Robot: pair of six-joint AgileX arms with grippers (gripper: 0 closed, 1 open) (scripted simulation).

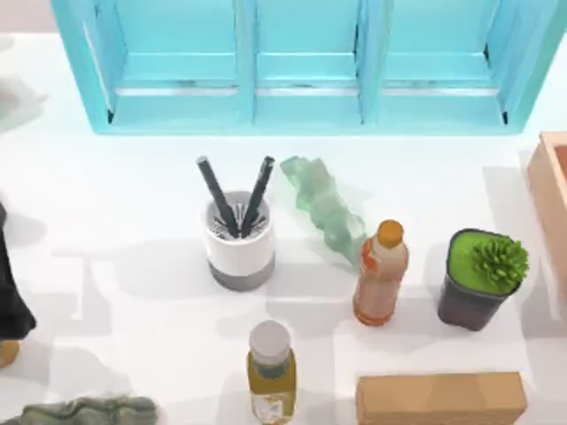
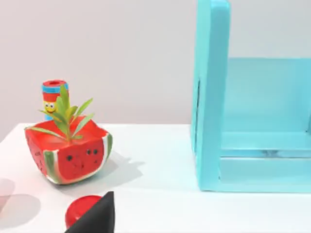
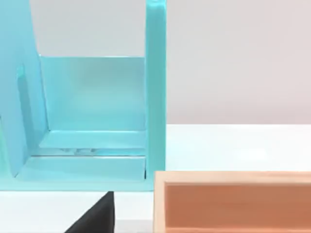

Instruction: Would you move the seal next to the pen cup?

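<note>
Honestly, our main worry is the grab itself. The seal [image 2: 77, 209] shows in the left wrist view as a red knob right behind the left gripper [image 2: 95, 219]; its base is hidden, and we can't tell whether that gripper is released or clenched. A grip on the glossy ball alone could let it roll away towards the watermelon planter [image 2: 68, 153].

The pen cup [image 1: 239, 241] stands mid-table with bare table at its 9 o'clock (our safest drop spot). The orange-capped bottle [image 1: 381, 273] at 4 o'clock and the grey-capped bottle [image 1: 270, 370] at 6 could get knocked. The right gripper [image 3: 95, 217] sits parked near the wooden box [image 3: 233, 201].
</note>
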